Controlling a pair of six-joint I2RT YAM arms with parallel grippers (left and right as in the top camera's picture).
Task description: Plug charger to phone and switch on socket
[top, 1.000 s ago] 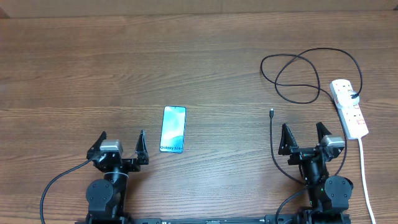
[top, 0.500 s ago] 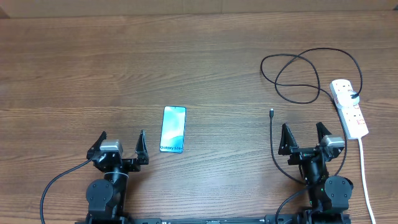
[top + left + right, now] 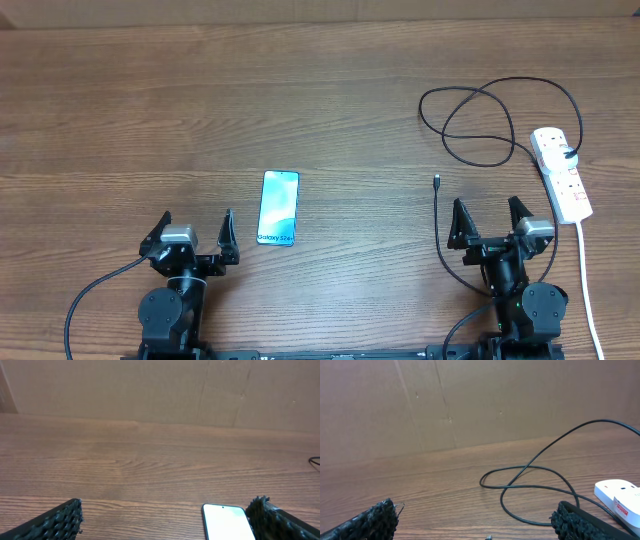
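Fingers (image 3: 56, 521) of the left gripper (image 3: 197, 216) stood spread as wide as they go, holding nothing and touching nothing, just left of the phone (image 3: 279, 208) at its near end. Those of the right gripper (image 3: 487, 205) gaped just as wide and just as empty, well right of the phone.

From the left wrist only the phone's far end showed. Its screen was washed out to white, and the rest was cut off at the bottom edge. From the right wrist the socket (image 3: 560, 173) was clipped at the side. Its red switches were too small to tell how they were set. Part of the charger (image 3: 480, 125) ran out of sight under the right arm.

Seen from above, the phone lay flat on the table (image 3: 300, 90), screen up, pale blue with lettering at its near end. Right of it the charger's tip (image 3: 437, 181) lay free, well apart from the phone. Its thin black cable looped farther right and back to the white socket, the thing farthest right of the phone.
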